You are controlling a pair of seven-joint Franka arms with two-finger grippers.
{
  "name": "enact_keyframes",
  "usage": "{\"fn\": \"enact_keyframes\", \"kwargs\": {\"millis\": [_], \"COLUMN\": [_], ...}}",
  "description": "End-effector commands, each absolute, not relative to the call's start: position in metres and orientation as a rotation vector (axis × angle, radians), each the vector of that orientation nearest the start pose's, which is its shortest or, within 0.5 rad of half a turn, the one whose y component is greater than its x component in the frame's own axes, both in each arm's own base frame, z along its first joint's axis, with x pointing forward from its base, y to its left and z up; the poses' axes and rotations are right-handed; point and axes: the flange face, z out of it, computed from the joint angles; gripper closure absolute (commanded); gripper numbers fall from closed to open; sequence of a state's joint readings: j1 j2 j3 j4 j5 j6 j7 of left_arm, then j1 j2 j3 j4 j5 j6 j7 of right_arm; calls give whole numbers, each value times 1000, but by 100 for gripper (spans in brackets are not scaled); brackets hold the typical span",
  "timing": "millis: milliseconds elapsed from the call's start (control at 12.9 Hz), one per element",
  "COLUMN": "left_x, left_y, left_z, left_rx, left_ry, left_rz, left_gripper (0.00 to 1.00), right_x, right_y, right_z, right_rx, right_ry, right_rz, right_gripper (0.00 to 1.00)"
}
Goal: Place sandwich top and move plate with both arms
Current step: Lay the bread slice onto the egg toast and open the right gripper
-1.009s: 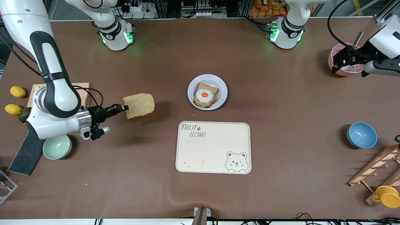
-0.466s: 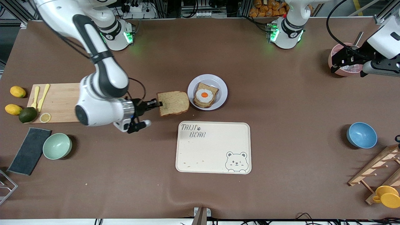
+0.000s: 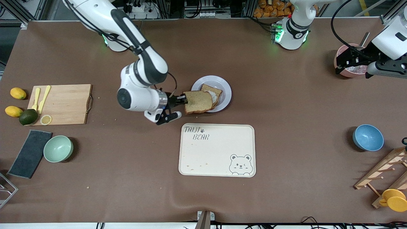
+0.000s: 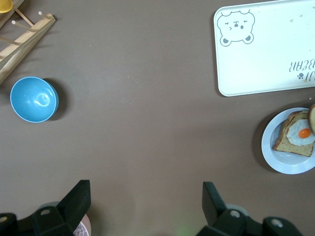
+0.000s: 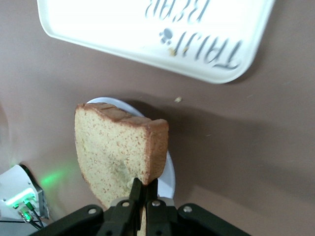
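Observation:
The sandwich top [image 3: 197, 101], a speckled brown bread slice, hangs over the edge of the plate [image 3: 224, 83] that faces the right arm's end of the table. My right gripper [image 3: 183, 100] is shut on its crust. It covers only part of the egg slice [image 3: 212, 92] lying on the plate. In the right wrist view the sandwich top [image 5: 113, 147] stands pinched in my right gripper [image 5: 144, 186], with the plate [image 5: 170, 177] under it. My left gripper [image 3: 353, 71] waits open over the pink bowl [image 3: 345, 47]. In the left wrist view the left gripper [image 4: 146, 191] holds nothing, and the plate [image 4: 275, 162] bears the egg slice [image 4: 298, 135].
A cream bear tray [image 3: 217, 149] lies just nearer the front camera than the plate. A cutting board [image 3: 63, 105], lemons, an avocado, a dark cloth and a mint bowl [image 3: 58, 148] sit toward the right arm's end. A blue bowl [image 3: 368, 137] and wooden rack [image 3: 381, 173] sit toward the left arm's end.
My right arm has swung from beside the cutting board to the plate, carrying the sandwich top, which now hides part of the egg in the front view. The left arm has barely moved.

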State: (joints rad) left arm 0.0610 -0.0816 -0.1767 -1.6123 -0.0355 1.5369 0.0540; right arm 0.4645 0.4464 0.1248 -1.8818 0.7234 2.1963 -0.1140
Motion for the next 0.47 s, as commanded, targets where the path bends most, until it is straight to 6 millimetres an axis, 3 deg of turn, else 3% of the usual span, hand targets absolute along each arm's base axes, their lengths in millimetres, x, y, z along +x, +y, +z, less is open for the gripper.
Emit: {"fn": "enact_keyframes", "kwargs": {"millis": [0, 233, 388], "left_x": [516, 516, 517], "left_y": [-69, -69, -69], "left_z": [647, 645, 644], "left_rx": [-3126, -3126, -3127], "left_ry": [259, 259, 259], "left_rz": [-26, -19, -17], "left_gripper": [0, 0, 0], "right_x": [486, 463, 454], "right_y": [380, 393, 391], "right_z": [273, 256, 244], "right_rx": [-2540, -2567, -2588], "right_ry": [-225, -230, -222], "right_rz": [323, 298, 293], "right_gripper": [100, 100, 100]}}
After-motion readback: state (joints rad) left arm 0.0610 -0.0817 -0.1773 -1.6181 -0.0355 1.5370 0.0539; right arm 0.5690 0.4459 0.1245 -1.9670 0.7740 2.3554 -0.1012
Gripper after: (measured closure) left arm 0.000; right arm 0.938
